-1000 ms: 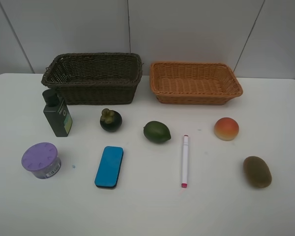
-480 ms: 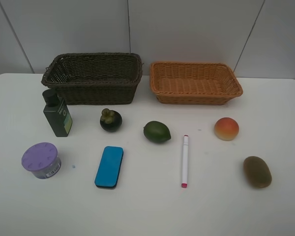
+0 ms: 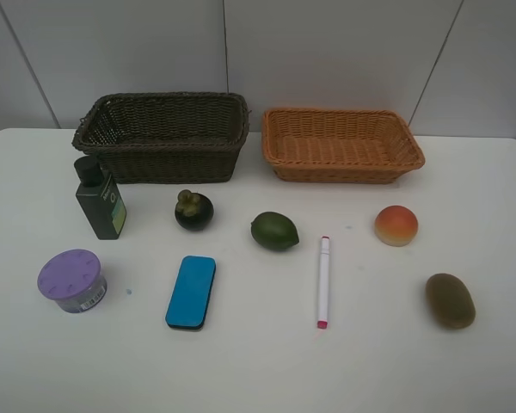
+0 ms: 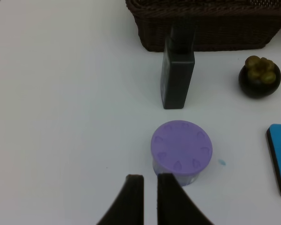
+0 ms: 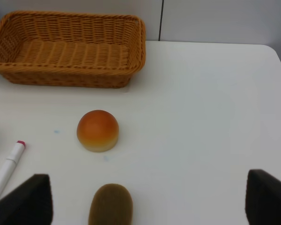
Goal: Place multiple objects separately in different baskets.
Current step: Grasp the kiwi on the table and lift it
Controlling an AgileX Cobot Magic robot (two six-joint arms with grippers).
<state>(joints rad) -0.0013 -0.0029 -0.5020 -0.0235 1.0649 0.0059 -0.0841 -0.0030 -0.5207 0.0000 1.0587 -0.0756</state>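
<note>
Purple-lidded tub (image 4: pixel 181 150) ahead of closed left end effector (image 4: pixel 150 178), kiwi (image 5: pixel 110 204) on the table ahead of open right end effector (image 5: pixel 150 194)

At the back of your tabletop (image 3: pixel 258 370) the deeper basket (image 3: pixel 159 161) sits left of the shallower basket (image 3: pixel 344 173). Before them, left to right, you have bottle (image 3: pixel 101 205), mangosteen (image 3: pixel 193 211), oval fruit (image 3: pixel 274 231), peach (image 3: pixel 396 225); nearer still, tub (image 3: pixel 71 280), eraser (image 3: pixel 191 292), marker (image 3: pixel 323 281), kiwi (image 3: pixel 450 300).
</note>
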